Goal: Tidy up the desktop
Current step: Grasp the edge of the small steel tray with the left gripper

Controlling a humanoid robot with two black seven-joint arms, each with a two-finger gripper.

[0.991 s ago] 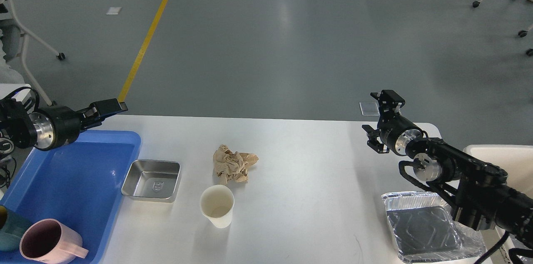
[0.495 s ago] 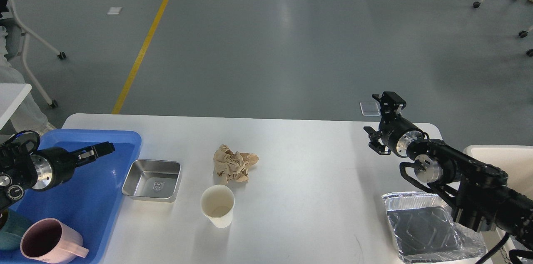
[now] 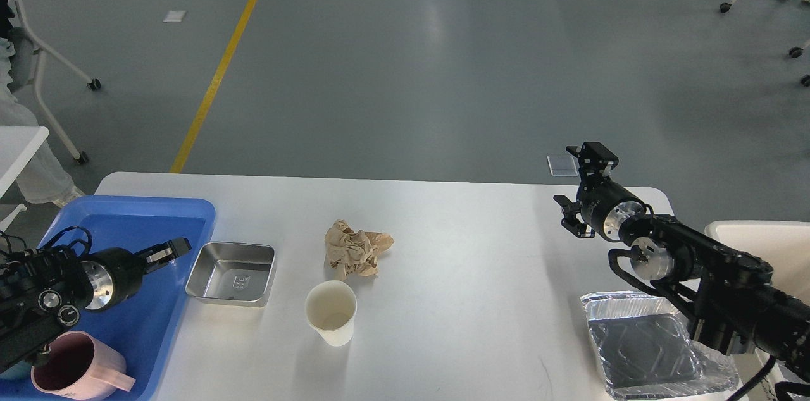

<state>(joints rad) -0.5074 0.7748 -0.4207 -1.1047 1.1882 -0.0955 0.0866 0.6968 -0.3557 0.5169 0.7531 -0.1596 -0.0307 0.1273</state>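
Note:
The white desktop (image 3: 481,262) holds a crumpled brown paper ball (image 3: 356,253) at the middle and an empty white paper cup (image 3: 330,312) standing upright just in front of it. A small steel tray (image 3: 231,273) lies left of them, empty. My left gripper (image 3: 172,249) hangs over the blue tray (image 3: 126,214), pointing right toward the steel tray and holding nothing I can see. My right gripper (image 3: 593,159) is raised over the desktop's far right corner, pointing away and empty. The left gripper is about half open, the right one fully open.
A pink mug (image 3: 73,372) stands in the blue tray's near corner. A foil tray (image 3: 645,344) lies at the desktop's near right, under my right forearm. A white surface (image 3: 766,240) adjoins on the right. A small white table corner (image 3: 19,141) shows at far left.
My left arm has dropped from above the desktop's far left corner down over the blue tray and come nearer and rightward. My right arm barely moved.

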